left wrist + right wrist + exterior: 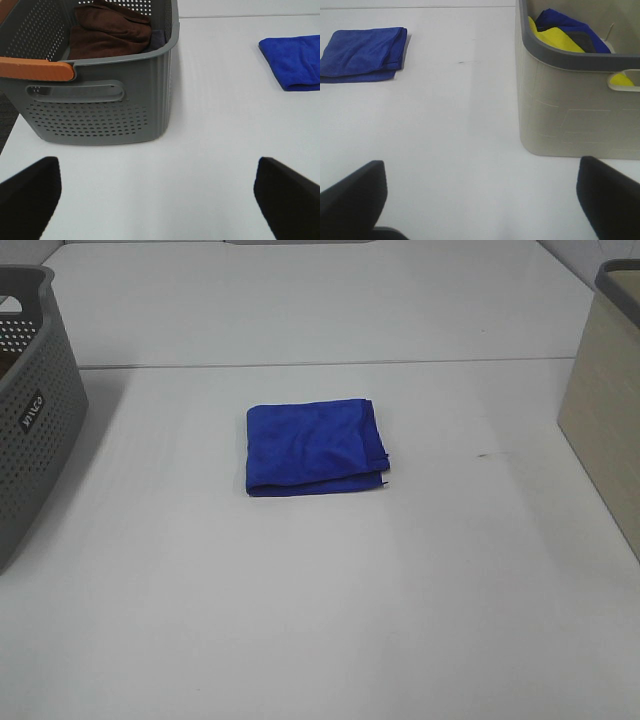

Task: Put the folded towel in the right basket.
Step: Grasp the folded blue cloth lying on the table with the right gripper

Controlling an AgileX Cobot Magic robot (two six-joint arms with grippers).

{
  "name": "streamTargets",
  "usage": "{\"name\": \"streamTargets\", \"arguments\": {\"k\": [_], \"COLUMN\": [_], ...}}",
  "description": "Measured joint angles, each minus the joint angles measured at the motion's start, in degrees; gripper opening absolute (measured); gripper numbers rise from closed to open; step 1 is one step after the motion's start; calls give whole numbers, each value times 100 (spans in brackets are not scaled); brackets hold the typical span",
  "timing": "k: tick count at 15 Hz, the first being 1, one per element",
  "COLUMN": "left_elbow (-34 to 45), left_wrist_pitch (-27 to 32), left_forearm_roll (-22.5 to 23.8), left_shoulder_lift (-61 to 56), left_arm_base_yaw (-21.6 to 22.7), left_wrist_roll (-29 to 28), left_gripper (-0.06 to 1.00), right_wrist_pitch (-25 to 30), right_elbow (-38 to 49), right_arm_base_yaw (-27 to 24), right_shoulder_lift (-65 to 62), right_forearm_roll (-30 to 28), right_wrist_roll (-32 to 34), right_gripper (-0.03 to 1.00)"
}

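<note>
A folded blue towel [315,447] lies flat in the middle of the white table [320,620]. It also shows in the left wrist view [295,61] and in the right wrist view [362,53]. The right basket [603,405] is beige with a grey rim and stands at the table's right edge; in the right wrist view [570,105] it holds yellow and blue cloths. My left gripper [157,197] is open and empty, well short of the towel. My right gripper [480,197] is open and empty, beside the beige basket. Neither arm shows in the high view.
A grey perforated basket [30,410] stands at the left edge; in the left wrist view [100,107] it holds a brown cloth [107,30] and has an orange handle [35,68]. A seam [320,364] crosses the table behind the towel.
</note>
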Motion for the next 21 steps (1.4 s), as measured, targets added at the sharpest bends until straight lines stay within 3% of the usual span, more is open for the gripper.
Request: {"name": "streamTargets", "arguments": {"k": [21], "left_elbow": [0], "left_wrist_pitch": [0], "left_forearm_roll": [0], "left_shoulder_lift": [0], "left_arm_base_yaw": [0], "left_wrist_roll": [0], "left_gripper": [97], "right_wrist_pitch": [0], "right_elbow": [0], "right_arm_base_yaw": [0], "right_shoulder_lift": [0], "right_forearm_roll": [0], "right_wrist_roll": [0], "right_gripper": [98]}}
